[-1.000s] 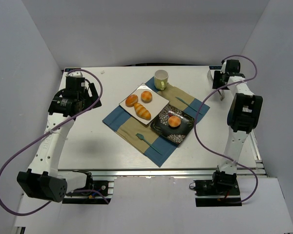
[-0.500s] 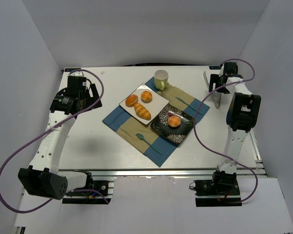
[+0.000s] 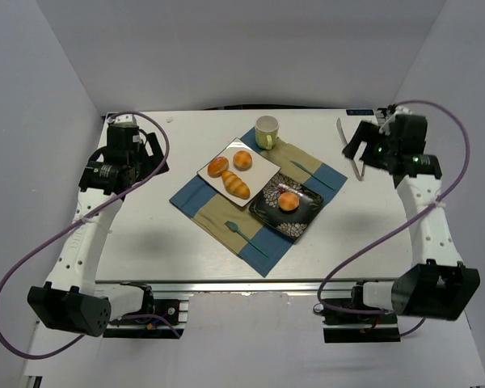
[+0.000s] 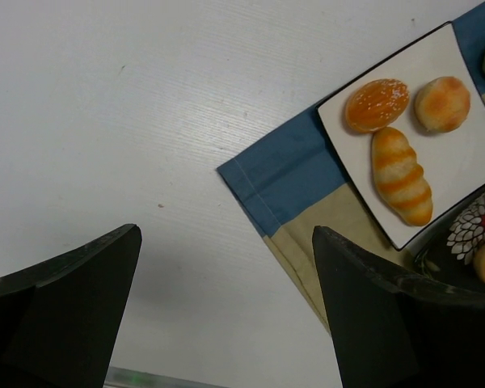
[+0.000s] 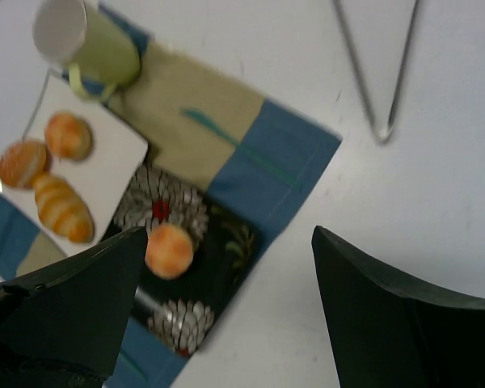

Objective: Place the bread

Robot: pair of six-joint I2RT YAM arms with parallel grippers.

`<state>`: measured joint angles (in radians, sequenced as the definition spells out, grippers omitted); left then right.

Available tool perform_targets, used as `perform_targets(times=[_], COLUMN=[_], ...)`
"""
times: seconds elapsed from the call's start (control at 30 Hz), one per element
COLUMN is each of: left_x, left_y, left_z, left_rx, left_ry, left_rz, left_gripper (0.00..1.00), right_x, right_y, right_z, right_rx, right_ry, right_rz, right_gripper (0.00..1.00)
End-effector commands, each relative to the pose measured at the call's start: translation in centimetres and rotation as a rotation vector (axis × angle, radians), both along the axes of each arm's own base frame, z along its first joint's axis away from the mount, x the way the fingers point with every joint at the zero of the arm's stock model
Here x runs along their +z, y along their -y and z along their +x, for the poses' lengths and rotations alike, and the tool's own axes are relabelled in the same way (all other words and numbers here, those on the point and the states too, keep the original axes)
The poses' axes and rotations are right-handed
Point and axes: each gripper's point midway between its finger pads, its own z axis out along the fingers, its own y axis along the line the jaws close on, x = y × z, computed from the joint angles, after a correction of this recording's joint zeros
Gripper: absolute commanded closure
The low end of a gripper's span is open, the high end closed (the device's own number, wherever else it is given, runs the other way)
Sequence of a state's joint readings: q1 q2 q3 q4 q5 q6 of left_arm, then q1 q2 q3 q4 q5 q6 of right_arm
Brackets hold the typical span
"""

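Observation:
One small round golden bread bun lies on the black floral plate. Two more round buns and a long striped roll sit on the white square plate. My right gripper is open and empty, hovering over bare table right of the placemat. Metal tongs lie on the table beside it. My left gripper is open and empty, over the table left of the placemat.
A blue and tan placemat lies under both plates. A pale green cup stands at its far corner. Two teal utensils rest on the mat. White walls enclose the table on three sides.
The right gripper has opened and let go of the tongs, which now lie on the table. The right arm has swung out to the right. The left arm barely moved.

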<state>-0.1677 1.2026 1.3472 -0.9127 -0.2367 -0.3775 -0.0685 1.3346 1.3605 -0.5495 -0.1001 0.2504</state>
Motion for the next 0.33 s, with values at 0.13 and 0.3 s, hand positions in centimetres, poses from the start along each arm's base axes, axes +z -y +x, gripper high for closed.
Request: perform_targets(times=[0.13, 0.3], left_x=[1.7, 1.6], left_y=[1.4, 2.0], left_z=[0.5, 0.8], left_rx=[-0.021, -0.029], left_ry=[0.099, 0.109], left_rz=[-0.083, -0.112], left_gripper=[0.02, 0.02], right_x=[-7.2, -6.8], right_y=[-2.6, -1.9], right_z=[-8.3, -8.9], right_rx=[0.059, 0.060], right_ry=[-0.238, -0.259], right_rz=[0.090, 0.026], right_gripper=[0.11, 0.11])
